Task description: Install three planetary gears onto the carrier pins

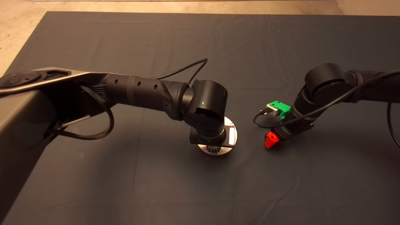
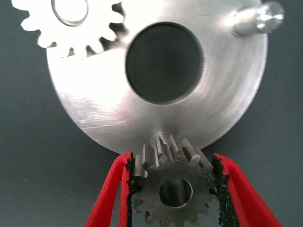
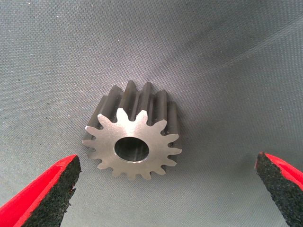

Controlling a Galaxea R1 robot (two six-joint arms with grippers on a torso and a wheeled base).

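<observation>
The round silver plate (image 2: 94,109) (image 1: 232,147) lies mid-mat under my left wrist. One planetary gear (image 2: 71,19) sits on a carrier pin. A second pin (image 2: 258,19) stands bare. The top of a third pin (image 2: 163,140) shows at the plate's rim. My left gripper (image 2: 173,157) is shut on another gear (image 2: 161,203), held at that rim just short of the third pin. My right gripper (image 3: 165,163) (image 1: 271,140) hangs open to the right of the plate, its fingers either side of a gear (image 3: 132,142) lying flat on the mat.
The dark mat (image 1: 200,193) spreads wide around the plate. The left arm (image 1: 140,90) crosses from the left and the right arm (image 1: 325,84) from the right, both with loose black cables. Pale floor (image 1: 18,37) shows past the mat's far left corner.
</observation>
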